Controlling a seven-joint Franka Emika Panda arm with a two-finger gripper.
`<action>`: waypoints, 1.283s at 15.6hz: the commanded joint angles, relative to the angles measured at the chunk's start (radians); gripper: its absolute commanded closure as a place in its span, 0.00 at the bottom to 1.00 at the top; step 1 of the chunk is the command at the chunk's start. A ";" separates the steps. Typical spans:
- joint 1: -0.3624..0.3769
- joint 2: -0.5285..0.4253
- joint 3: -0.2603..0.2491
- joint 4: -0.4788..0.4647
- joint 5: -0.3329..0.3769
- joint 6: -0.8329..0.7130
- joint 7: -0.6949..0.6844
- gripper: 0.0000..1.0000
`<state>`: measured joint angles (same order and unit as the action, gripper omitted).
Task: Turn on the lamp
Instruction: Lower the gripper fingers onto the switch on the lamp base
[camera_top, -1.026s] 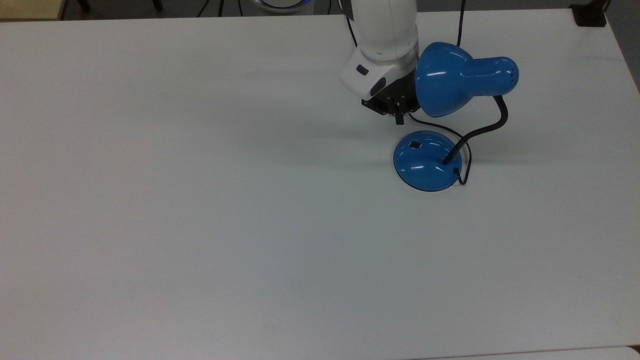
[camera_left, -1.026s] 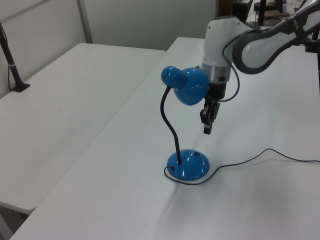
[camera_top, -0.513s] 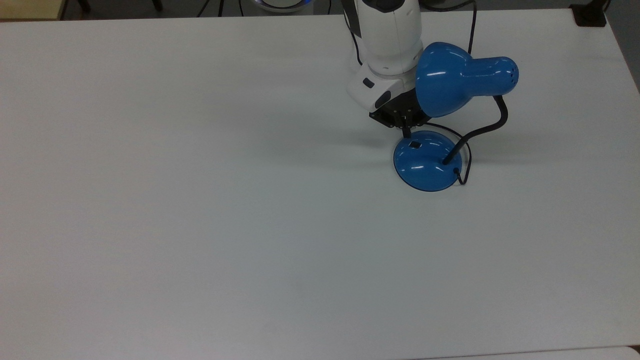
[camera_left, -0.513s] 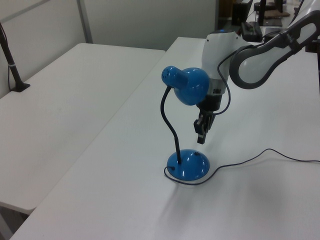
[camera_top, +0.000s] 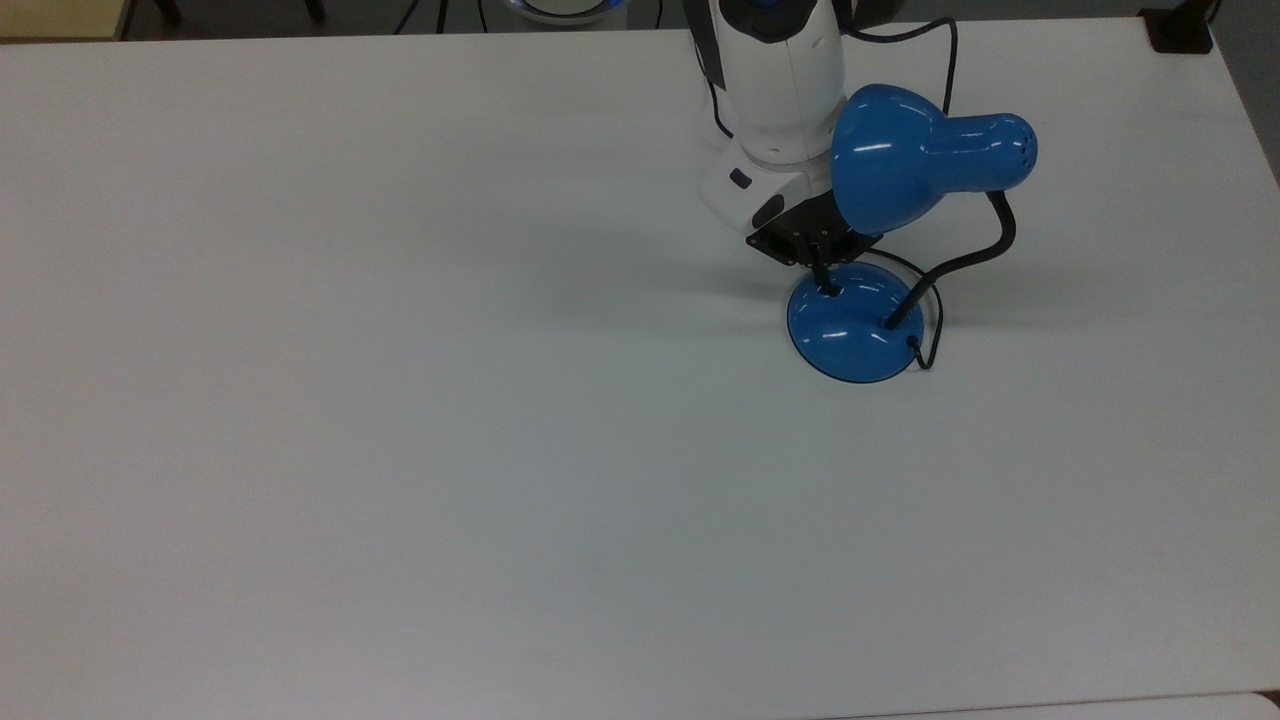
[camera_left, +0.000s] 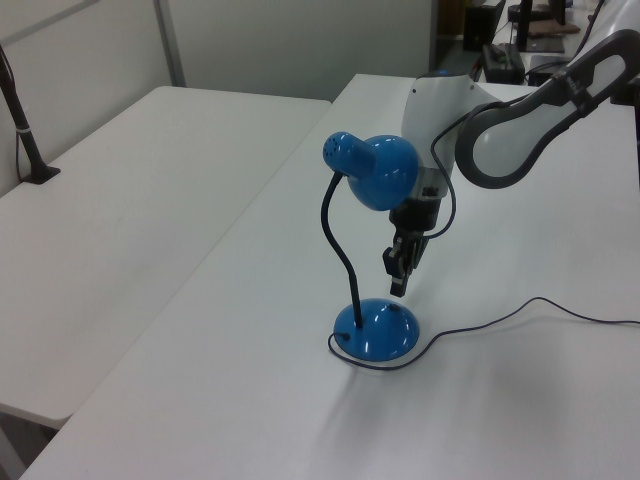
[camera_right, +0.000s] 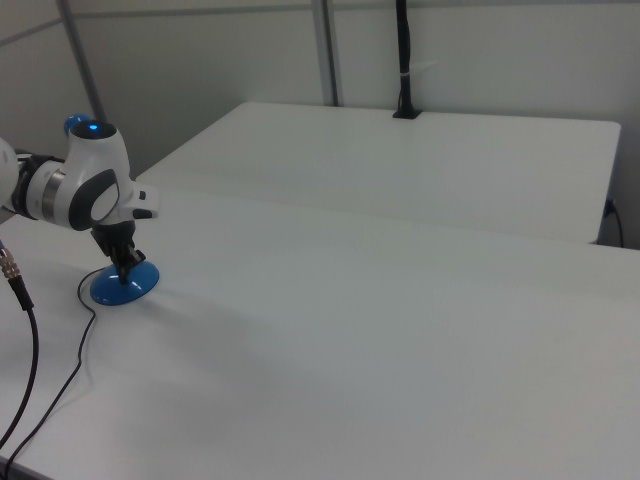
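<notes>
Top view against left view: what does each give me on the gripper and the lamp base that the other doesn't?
Top view: the gripper lines up over the switch spot on the blue base, hiding it. Left view: the fingertips sit just above the base, with a gap under them, and the cord trails across the table. Both: the shade beside the arm's wrist, unlit.

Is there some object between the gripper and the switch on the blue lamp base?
Nothing visible does. The gripper hangs just above the lamp's base, beneath the shade. In the top view its tip overlaps the switch spot, so contact cannot be told.
</notes>
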<state>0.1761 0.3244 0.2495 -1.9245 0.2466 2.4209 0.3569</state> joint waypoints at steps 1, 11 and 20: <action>0.011 -0.002 0.001 -0.011 0.043 0.055 0.013 1.00; 0.032 0.030 0.002 -0.010 0.046 0.104 0.013 1.00; 0.045 0.050 0.002 -0.005 0.046 0.115 0.017 1.00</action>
<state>0.2017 0.3621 0.2561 -1.9241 0.2710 2.5052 0.3627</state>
